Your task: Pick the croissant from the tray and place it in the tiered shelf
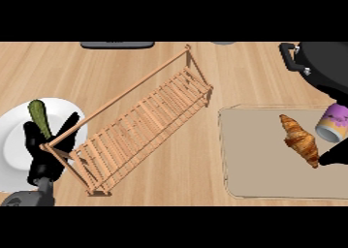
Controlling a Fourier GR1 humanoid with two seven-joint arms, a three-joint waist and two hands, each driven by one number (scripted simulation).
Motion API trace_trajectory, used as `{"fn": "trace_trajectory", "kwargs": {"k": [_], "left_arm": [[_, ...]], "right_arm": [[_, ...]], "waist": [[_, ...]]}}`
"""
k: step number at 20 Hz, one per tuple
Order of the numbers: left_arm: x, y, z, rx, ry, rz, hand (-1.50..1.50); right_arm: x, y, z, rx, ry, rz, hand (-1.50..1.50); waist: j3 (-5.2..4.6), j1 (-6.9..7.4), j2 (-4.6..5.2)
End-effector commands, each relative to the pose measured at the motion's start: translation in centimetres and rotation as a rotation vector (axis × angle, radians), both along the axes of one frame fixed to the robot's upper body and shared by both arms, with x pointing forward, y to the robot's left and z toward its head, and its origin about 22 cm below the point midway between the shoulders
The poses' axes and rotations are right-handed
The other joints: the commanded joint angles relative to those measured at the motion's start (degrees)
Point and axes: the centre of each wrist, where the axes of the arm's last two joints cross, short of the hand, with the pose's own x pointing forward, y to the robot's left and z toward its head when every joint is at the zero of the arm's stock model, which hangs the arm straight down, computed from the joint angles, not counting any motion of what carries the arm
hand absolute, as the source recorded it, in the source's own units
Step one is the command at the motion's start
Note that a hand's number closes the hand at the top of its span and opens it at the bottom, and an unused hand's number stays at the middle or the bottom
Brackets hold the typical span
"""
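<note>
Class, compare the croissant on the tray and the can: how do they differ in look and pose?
The croissant is golden brown with ridged layers; the can is pale with a purple pattern. The croissant is long with tapered ends; the can is a short cylinder. The croissant lies flat, running up and down the view; the can is tilted, its round end showing. Only the croissant sits on the beige tray; the can is held in the right hand.
</note>
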Motion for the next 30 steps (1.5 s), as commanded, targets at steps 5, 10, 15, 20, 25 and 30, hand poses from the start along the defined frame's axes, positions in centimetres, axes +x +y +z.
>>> {"fn": "trace_trajectory", "kwargs": {"k": [5,10,15,20,25,30], "left_arm": [[0.1,-0.2,1.3,-0.012,0.035,0.007,0.00],[0.5,0.2,-0.3,-0.013,0.035,-0.006,0.00],[-1.1,0.1,-1.5,-0.012,0.049,-0.013,0.00],[-0.1,-2.5,0.5,-0.002,0.029,0.006,0.00],[-0.5,1.0,-0.4,-0.009,0.037,0.000,0.00],[-1.1,0.9,-0.6,-0.008,0.045,-0.011,0.00]], "right_arm": [[-1.6,0.7,-2.4,-0.072,-0.012,-0.054,-1.50],[-0.8,0.0,-3.1,-0.092,0.020,-0.036,-1.50],[1.1,2.1,-4.6,-0.113,-0.002,-0.058,-1.50],[0.6,4.9,-5.3,-0.162,-0.010,-0.103,-1.50],[0.7,-1.5,-7.9,-0.172,-0.040,-0.097,-1.50],[1.6,1.3,-10.6,-0.140,-0.052,-0.078,-1.50]], "waist": [[-0.34,-0.07,0.29],[-0.35,-0.05,0.37],[-0.35,0.36,0.45],[-0.34,0.33,0.36],[-0.33,0.30,0.43],[-0.33,0.35,0.43]]}}
